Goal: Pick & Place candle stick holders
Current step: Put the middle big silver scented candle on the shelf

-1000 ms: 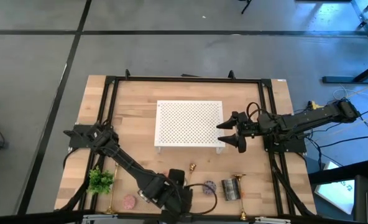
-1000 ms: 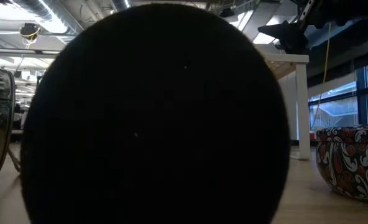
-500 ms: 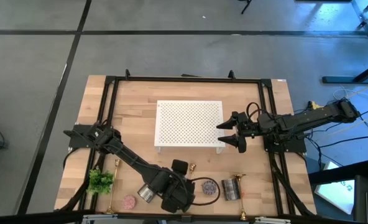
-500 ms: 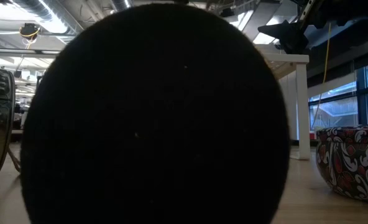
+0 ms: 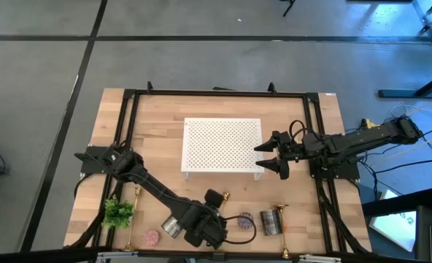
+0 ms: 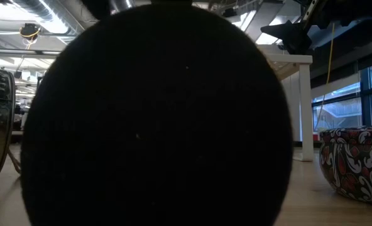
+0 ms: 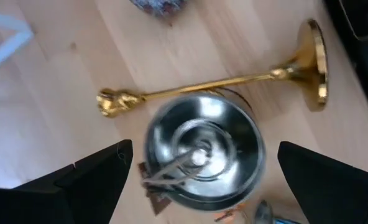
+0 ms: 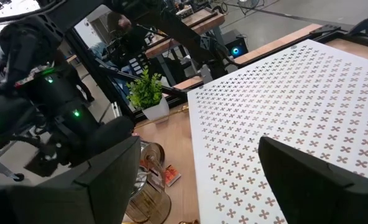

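Three gold candle stick holders lie flat on the table. One (image 5: 133,215) is at the near left beside the plant. One (image 5: 283,230) is at the near right. The third (image 7: 215,81) shows only its cup end (image 5: 225,196) in the high view, past my left arm. My left gripper (image 5: 214,199) hovers near the front edge, open and pointing down. Its fingers stand on either side of a silver tin (image 7: 202,152) without touching it, and that holder lies just beyond. My right gripper (image 5: 271,157) waits open at the white platform's right end.
A white perforated platform (image 5: 222,144) stands mid-table. Another silver tin (image 5: 171,226), a pink candle (image 5: 152,237), a purple patterned candle (image 5: 245,219), a third tin (image 5: 269,221) and a small plant (image 5: 117,212) lie along the front. A dark round shape (image 6: 154,119) blocks most of the low view.
My left gripper has shifted a little toward the table's far side, near the front edge. This has uncovered the silver tin on its left side. My right arm has kept still.
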